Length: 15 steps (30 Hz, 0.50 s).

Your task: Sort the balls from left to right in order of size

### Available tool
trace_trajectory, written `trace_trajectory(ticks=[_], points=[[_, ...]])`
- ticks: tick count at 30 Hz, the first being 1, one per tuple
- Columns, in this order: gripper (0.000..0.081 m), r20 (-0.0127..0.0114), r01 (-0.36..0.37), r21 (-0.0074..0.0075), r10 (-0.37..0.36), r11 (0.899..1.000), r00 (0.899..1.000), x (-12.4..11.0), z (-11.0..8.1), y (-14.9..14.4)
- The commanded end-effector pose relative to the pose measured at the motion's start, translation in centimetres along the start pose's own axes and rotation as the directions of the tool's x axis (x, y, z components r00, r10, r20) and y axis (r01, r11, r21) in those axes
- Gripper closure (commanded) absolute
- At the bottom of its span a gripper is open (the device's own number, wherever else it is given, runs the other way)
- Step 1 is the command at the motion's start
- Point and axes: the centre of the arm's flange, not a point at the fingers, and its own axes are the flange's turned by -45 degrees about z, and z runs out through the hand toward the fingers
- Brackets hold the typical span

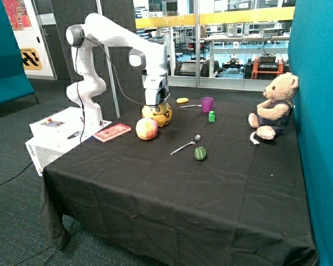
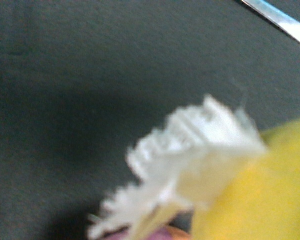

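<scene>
Outside view shows the tool point(image 1: 156, 105) carrying a smaller yellow ball through the air by the big yellow ball point(image 1: 158, 114) – just behind the pink-and-yellow ball point(image 1: 146, 128) on the bench point(image 1: 172, 194) – how firm its grip is can't be told, so move slowly.

No text, label or number is legible on anything here.
</scene>
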Motion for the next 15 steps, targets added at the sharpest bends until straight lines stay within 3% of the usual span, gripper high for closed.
trace_trajectory(ticks=[1,15], points=[[0.0808,-0.008,-0.045,-0.0032,0.045,0.999,0.999,-2.6,0.5,3.5],[0.0808,-0.0082,-0.109,-0.0027,0.109,0.994,0.994,-6.4,2.1,8.9]])
